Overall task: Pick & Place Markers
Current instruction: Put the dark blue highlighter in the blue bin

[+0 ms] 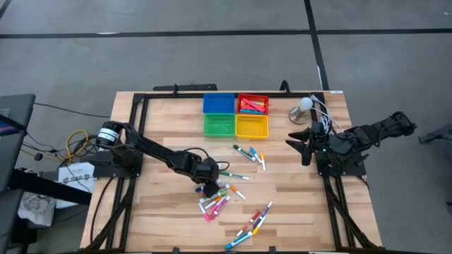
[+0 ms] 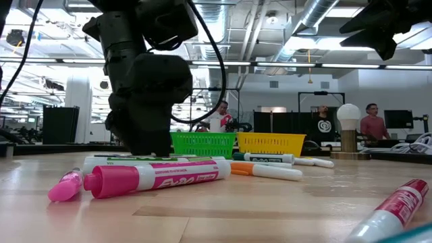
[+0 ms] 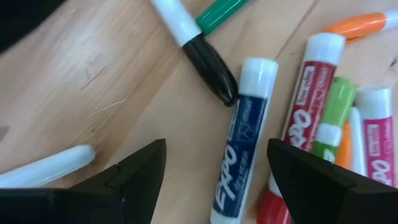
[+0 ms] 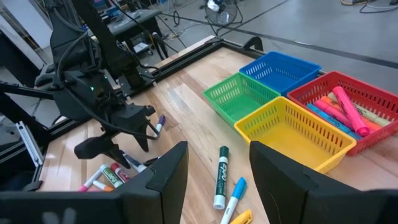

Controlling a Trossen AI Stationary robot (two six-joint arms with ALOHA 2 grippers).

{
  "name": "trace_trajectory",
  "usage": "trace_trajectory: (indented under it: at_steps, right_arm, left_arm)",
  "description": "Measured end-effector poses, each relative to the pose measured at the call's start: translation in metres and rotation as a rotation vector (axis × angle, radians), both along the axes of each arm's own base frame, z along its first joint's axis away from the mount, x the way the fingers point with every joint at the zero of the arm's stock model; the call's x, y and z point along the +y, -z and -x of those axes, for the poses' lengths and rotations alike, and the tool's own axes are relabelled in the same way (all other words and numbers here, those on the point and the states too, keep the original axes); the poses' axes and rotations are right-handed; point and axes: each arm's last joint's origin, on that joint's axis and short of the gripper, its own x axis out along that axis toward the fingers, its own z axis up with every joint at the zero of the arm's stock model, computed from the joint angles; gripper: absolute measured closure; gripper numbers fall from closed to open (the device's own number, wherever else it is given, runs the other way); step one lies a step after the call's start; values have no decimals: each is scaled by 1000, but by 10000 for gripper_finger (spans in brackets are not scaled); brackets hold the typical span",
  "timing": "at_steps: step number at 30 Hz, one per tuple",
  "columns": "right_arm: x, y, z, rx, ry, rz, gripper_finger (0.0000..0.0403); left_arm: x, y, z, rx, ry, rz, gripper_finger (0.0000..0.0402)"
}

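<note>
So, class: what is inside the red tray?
The red tray holds several markers, pink, orange and blue among them, lying in a pile. The tray's near wall and the top markers hide those beneath, so their count stays unclear.

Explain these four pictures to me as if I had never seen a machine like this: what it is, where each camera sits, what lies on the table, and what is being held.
This is a robot with two dark arms working at a wooden table. One picture looks straight down from above, one looks level across the tabletop, and the other two come from cameras on each arm's wrist.

Loose markers lie scattered over the wood. At the back stand four small trays: blue, red, green and yellow. The red one already holds some markers; the others look empty.

The left gripper is down over the pile, its fingers open on either side of a blue marker, not yet closed. The right gripper waits raised near the right edge, open, holding nothing.

A white bulb-shaped lamp stands near the trays. People show far behind.
</note>
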Motion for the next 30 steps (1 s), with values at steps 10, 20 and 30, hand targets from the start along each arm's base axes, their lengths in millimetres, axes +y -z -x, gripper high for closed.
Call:
trace_trajectory:
  at_steps: [10, 20, 30]
  right_arm:
    - [0, 0, 0, 0, -1, 0, 241]
    - [0, 0, 0, 0, 0, 0, 241]
    - [0, 0, 0, 0, -1, 1, 241]
  left_arm:
    - [5, -1, 1, 11, -27, 7, 119]
    - [5, -1, -3, -30, -42, 7, 119]
    - [5, -1, -4, -51, -47, -5, 119]
